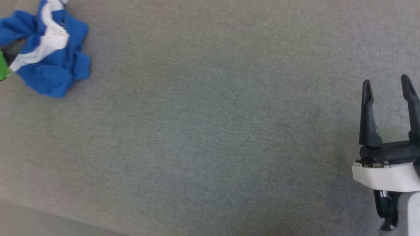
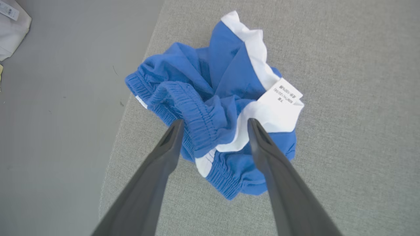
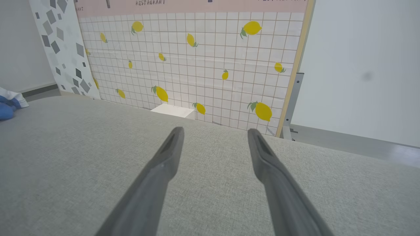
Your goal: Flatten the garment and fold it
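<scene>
The garment [image 1: 49, 75] lies crumpled in a heap at the far left of the grey fabric-covered table [image 1: 210, 131]. It is bright blue with white trim. In the left wrist view the garment [image 2: 229, 82] shows its elastic waistband [image 2: 193, 111] and a small white tag [image 2: 280, 93]. My left gripper [image 2: 215, 122] hangs open just above the heap, one finger over the waistband and one over the white trim, holding nothing. My right gripper [image 1: 386, 83] stands open and empty at the table's right side, far from the garment. The right wrist view has this gripper [image 3: 215, 130] over bare table, with the garment [image 3: 8, 105] at its left edge.
The heap lies close to the table's edge, and grey floor [image 2: 59, 114] lies beyond it, with a pale bundle [image 2: 11, 29] on it. Behind the table stand a lemon-patterned tiled panel [image 3: 197, 65] and a small white box [image 3: 172, 109].
</scene>
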